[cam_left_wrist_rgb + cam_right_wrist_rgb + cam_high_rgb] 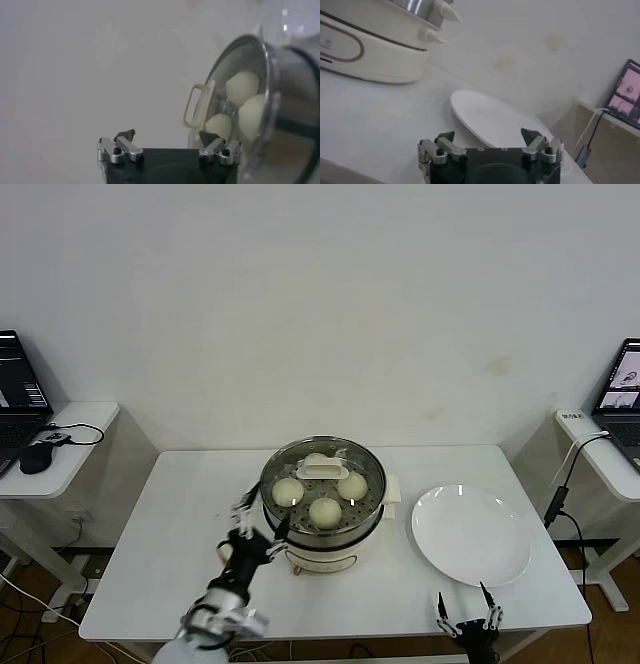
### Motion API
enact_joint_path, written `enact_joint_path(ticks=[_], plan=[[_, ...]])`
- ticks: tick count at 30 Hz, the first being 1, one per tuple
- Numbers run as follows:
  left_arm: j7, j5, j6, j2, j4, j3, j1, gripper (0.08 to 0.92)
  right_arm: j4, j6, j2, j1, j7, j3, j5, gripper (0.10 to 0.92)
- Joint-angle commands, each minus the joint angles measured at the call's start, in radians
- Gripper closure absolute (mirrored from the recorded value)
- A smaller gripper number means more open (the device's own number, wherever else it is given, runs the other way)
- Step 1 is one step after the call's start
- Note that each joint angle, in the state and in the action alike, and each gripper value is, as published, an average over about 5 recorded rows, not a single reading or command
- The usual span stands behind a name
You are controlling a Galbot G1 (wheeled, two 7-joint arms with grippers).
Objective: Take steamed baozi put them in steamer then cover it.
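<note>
The steamer (322,536) stands mid-table on its white base, with the glass lid (300,456) resting on it and the lid's cream handle (323,467) on top. Four steamed baozi (325,511) show through the glass, and three appear again in the left wrist view as baozi (242,86) behind the lid handle (199,102). My left gripper (262,516) hangs open just off the steamer's front-left side, holding nothing (166,134). My right gripper (464,602) is open and empty at the table's front edge, before the plate (487,134).
A flat white plate (470,534) lies bare to the right of the steamer; it also shows ahead of my right gripper as the plate (495,117). Side desks with laptops (20,379) and cables flank the table on both sides.
</note>
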Motion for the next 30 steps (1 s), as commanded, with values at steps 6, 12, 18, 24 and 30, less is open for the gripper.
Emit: enact_joint_path(ticks=[6, 12, 18, 24, 30], plan=[[-0.232, -0.889, -0.274, -0.038, 0.140, -0.258, 0.358, 0.177, 0.076, -0.024, -0.087, -0.049, -0.037, -0.071, 0.164, 0.203], [-0.177, -0.903, -0.339, -0.045, 0.227, -0.295, 0.350, 0.177, 0.123, -0.058, -0.113, -0.069, -0.065, -0.104, 0.228, 0.202], [-0.144, -0.937, -0.325, -0.037, 0.232, -0.305, 0.362, 0.177, 0.154, -0.070, -0.119, -0.087, -0.085, -0.123, 0.249, 0.203], [-0.129, -0.937, -0.312, -0.041, 0.217, -0.299, 0.368, 0.177, 0.171, -0.058, -0.117, -0.099, -0.116, -0.118, 0.239, 0.203], [-0.118, -0.907, -0.302, -0.045, 0.201, -0.290, 0.367, 0.177, 0.174, -0.056, -0.110, -0.108, -0.115, -0.112, 0.230, 0.203]])
